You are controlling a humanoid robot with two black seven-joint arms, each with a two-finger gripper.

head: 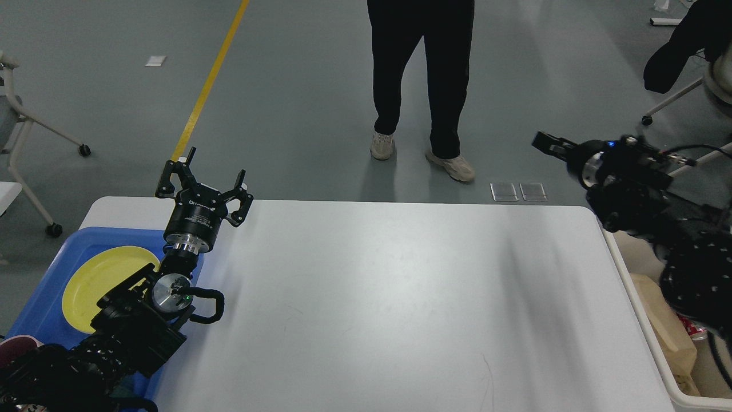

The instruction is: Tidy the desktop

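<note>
Smooth white rounded desktop (pixel 400 297) beside blue plastic tray (pixel 40 297).

A smooth grey floor (pixel 320 103) fills the room, its surface catching soft, diffuse reflections of overhead light. A straight yellow painted line (pixel 209 86) runs diagonally across it. A person in black trousers and pale beige sneakers (pixel 420 80) stands on the floor. Two small clear rectangular floor plates (pixel 518 192) lie side by side nearby. A white-framed chair on black castors (pixel 31 131) stands at one edge; another wheeled white chair (pixel 683 114), draped in dark clothing, occupies the opposite corner.
</note>
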